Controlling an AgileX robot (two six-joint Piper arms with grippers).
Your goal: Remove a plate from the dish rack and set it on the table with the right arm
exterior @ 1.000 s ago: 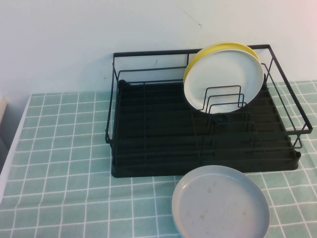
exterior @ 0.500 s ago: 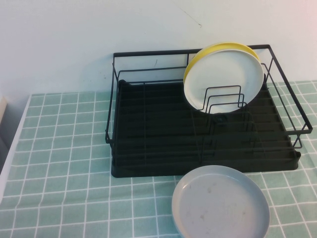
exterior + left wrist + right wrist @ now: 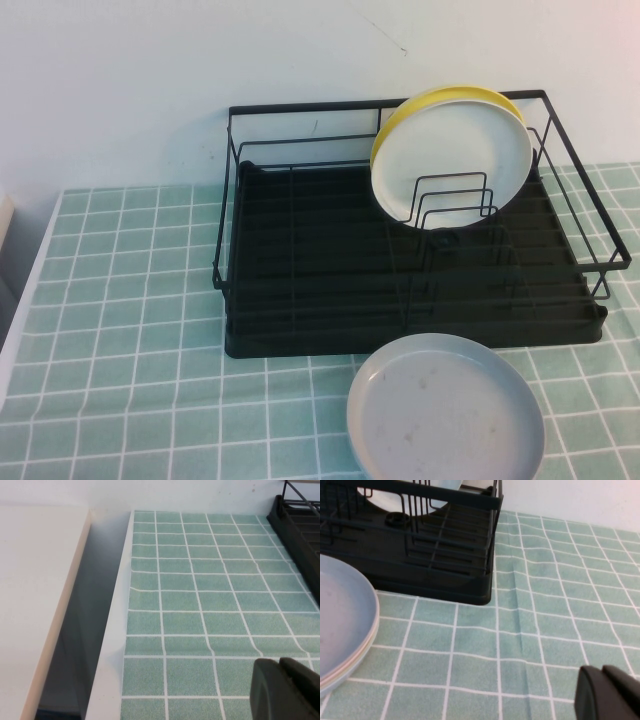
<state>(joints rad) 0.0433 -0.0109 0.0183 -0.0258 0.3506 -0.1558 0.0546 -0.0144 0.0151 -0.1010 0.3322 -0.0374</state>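
The dull-grey plate (image 3: 445,410) lies flat on the mint-green tiled table (image 3: 130,330), just in front of the black wire dish rack (image 3: 400,250). It also shows in the right wrist view (image 3: 340,625), stacked on a pale plate beneath. A white plate (image 3: 452,155) and a yellow plate behind it stand upright in the rack's dividers. Neither arm shows in the high view. My right gripper (image 3: 602,672) is shut and empty, low over the table to the right of the rack (image 3: 420,545). My left gripper (image 3: 279,664) is shut and empty above the table's left part.
The table's left edge (image 3: 112,645) drops into a gap beside a white counter (image 3: 35,595). The rack's corner (image 3: 300,525) shows in the left wrist view. A white wall stands behind the rack.
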